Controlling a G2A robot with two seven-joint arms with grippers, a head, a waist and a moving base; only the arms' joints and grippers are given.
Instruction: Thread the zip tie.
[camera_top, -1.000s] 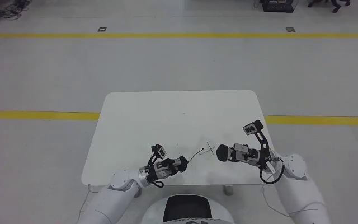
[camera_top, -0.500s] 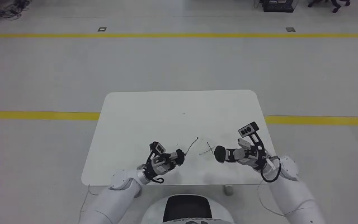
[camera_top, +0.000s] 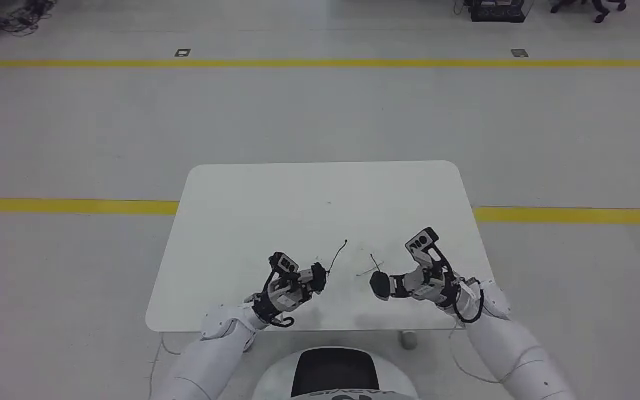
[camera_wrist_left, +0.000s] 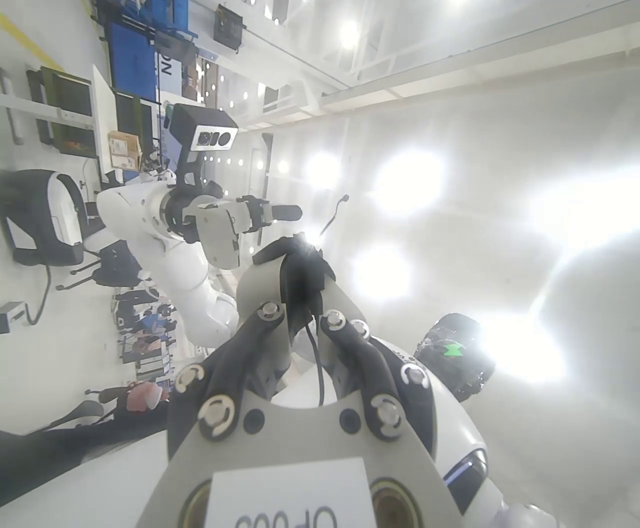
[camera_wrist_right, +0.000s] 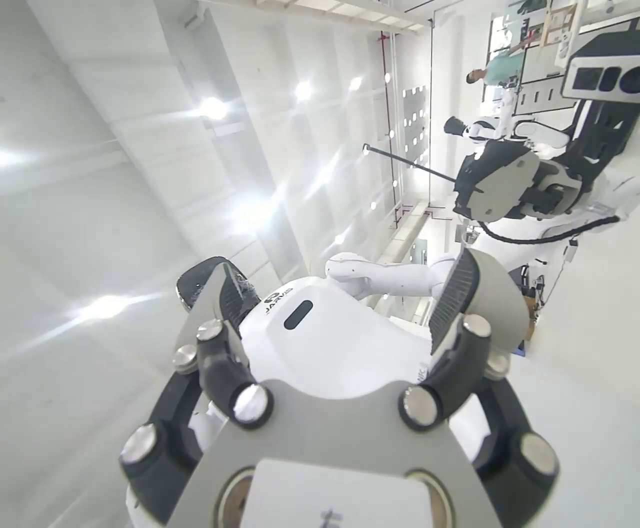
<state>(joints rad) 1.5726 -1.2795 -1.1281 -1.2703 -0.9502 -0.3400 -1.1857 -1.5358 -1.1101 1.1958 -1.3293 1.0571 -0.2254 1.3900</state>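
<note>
2 zip ties (camera_top: 336, 254) (camera_top: 374, 266), 1 tbl (camera_top: 300, 200)

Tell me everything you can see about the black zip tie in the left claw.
The zip tie is a thin black strip, plastic by its look, with a small head at its free end. The left claw is shut on it partway along: one stretch juts past the fingertips, slightly curved, in the air above the table; the tail runs back between the fingers. Nothing else touches it, and it is not looped.
</note>
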